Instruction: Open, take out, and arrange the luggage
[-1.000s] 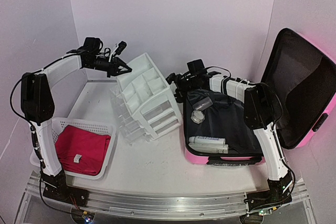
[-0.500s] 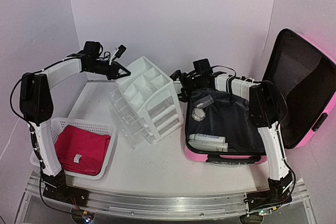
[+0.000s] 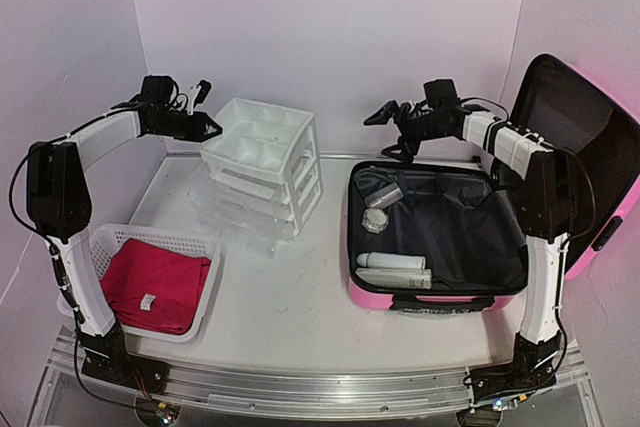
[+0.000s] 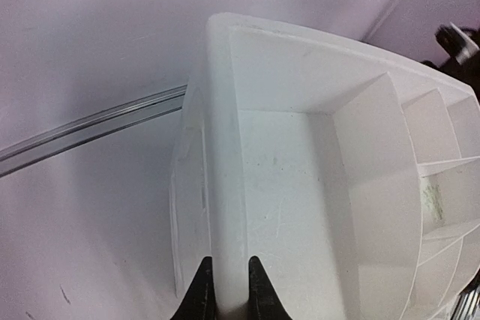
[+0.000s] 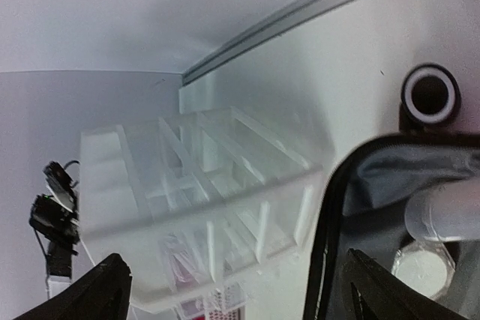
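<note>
Luggage (image 3: 465, 232) lies open on the desk (image 3: 290, 287) right of the drawer organizer (image 3: 255, 169), lid leaning back. Its hard shell looks stiff, slick and bulky, so the shell's rim seems the surest hold. Left hand (image 3: 205, 127) pinches the organizer's left rim; right hand (image 3: 383, 112), spread wide and empty, hovers right of the organizer. Half a second ago the organizer stood tilted, the right hand close beside it; now it sits upright.

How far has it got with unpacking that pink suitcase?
Done: suitcase open, red cloth in the basket. In hand: left gripper pinches the organizer's rim; right gripper hangs open, empty, by the suitcase's far edge. Left: a tube, jar and bottle lie inside.
</note>
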You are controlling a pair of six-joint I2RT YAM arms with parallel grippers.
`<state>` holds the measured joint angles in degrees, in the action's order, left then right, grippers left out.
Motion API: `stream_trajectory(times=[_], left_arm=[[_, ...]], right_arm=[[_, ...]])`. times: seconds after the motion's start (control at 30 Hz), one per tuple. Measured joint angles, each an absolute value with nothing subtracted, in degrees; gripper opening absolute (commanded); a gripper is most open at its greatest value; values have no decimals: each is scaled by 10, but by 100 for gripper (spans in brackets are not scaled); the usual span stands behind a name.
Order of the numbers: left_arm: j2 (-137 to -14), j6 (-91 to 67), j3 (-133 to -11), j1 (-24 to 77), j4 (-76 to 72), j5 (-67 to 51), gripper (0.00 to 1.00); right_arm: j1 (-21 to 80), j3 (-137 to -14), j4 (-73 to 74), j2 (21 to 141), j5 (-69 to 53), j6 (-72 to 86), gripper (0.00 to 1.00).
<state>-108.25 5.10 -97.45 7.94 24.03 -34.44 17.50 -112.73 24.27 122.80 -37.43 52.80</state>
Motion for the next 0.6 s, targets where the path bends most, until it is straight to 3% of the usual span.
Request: stream_trajectory(times=[0.53, 0.6], left_arm=[[-1046, -270, -944, 96, 259, -123, 0], [-1031, -294, -934, 116, 271, -81, 6]], right_arm=[[234, -945, 444, 1120, -205, 342, 98], [241, -945, 452, 1114, -192, 333, 98]])
